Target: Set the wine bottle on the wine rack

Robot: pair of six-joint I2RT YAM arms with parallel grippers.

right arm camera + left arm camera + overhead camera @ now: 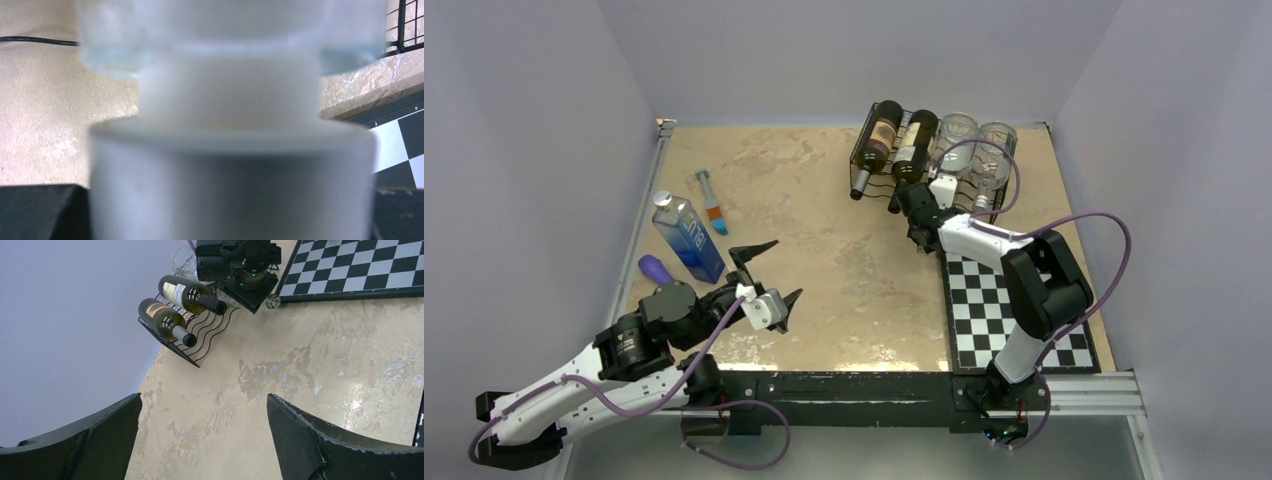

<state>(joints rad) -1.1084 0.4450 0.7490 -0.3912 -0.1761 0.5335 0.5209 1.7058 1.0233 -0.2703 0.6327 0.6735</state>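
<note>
The black wire wine rack [865, 168] stands at the back of the table, also in the left wrist view [210, 337]. Two dark wine bottles [880, 138] [915, 145] lie in its left slots and two clear bottles [957, 133] [995, 150] in its right slots. My right gripper [929, 195] is at the rack's front, shut on the white cap [230, 175] of a clear wine bottle [225, 30] that fills the right wrist view. My left gripper [784, 268] hangs open over the bare tabletop at the near left, nothing between its fingers [300, 440].
A blue water bottle [689, 238], a purple object [656, 268] and a small brush [712, 202] lie at the left near my left arm. A black-and-white chessboard [1004, 310] lies at the right, under my right arm.
</note>
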